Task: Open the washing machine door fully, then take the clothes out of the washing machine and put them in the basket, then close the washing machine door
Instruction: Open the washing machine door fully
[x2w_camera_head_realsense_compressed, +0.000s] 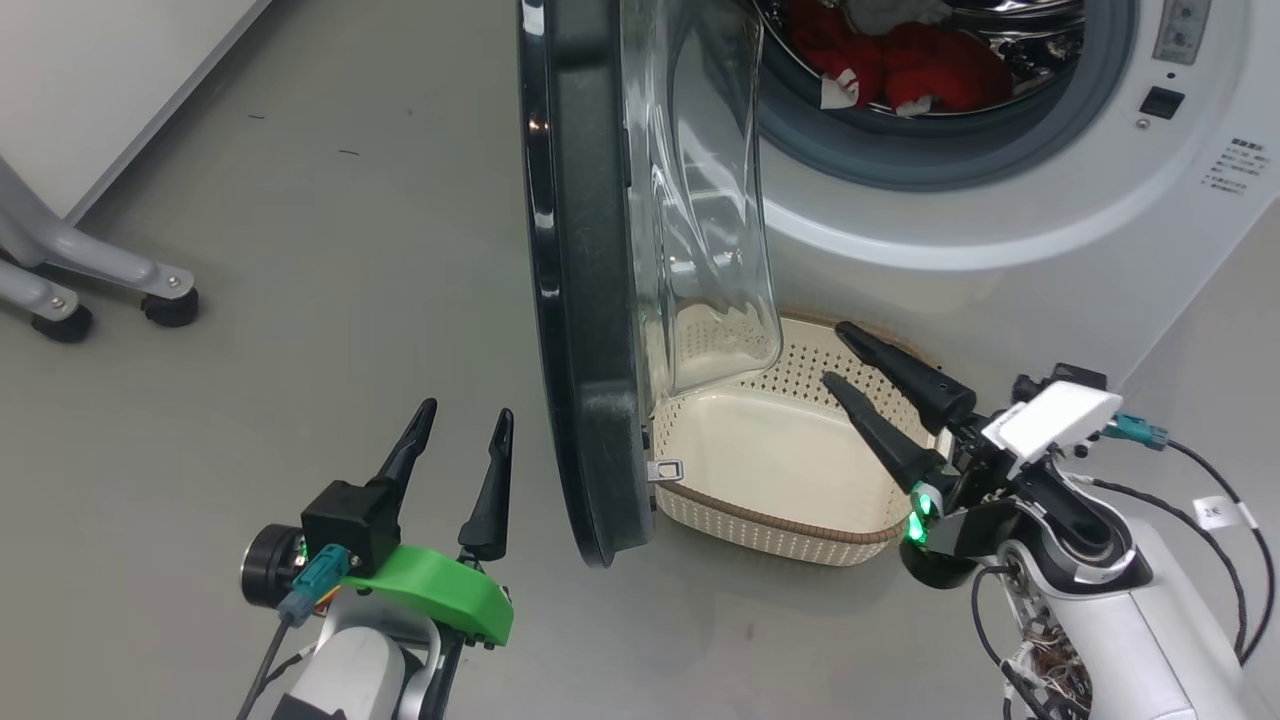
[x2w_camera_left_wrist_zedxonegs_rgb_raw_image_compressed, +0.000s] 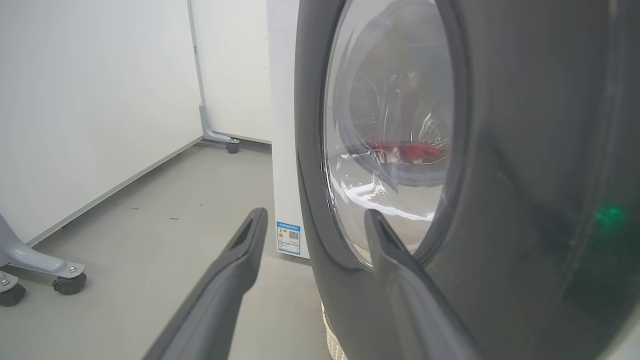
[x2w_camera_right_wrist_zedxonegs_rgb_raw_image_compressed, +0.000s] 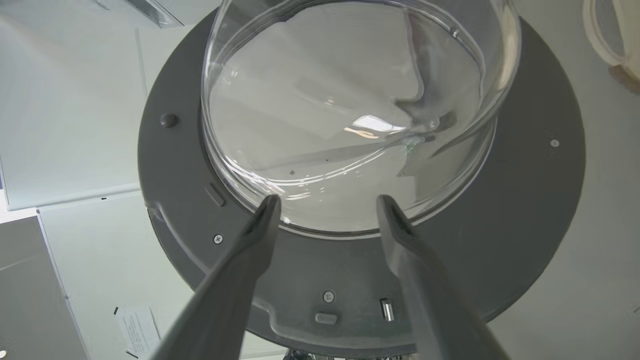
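Presently left gripper (x2w_camera_head_realsense_compressed: 468, 408) and right gripper (x2w_camera_head_realsense_compressed: 833, 353) are held spread, empty; clothes (x2w_camera_head_realsense_compressed: 930, 65) are seen inside washing machine (x2w_camera_head_realsense_compressed: 1000, 220). Half-open washing machine door (x2w_camera_head_realsense_compressed: 580, 300), overhanging basket (x2w_camera_head_realsense_compressed: 770, 520), may be struck when reaching in.

washing machine (x2w_camera_head_realsense_compressed: 1000, 230) white w/ grey drum ring (x2w_camera_head_realsense_compressed: 930, 150) | door (x2w_camera_head_realsense_compressed: 585, 300) rim glossy black, glass clear | clothes (x2w_camera_head_realsense_compressed: 940, 70) inside washing machine bright red | basket (x2w_camera_head_realsense_compressed: 770, 520) in front of washing machine cream, hole-dotted, brown woven rim
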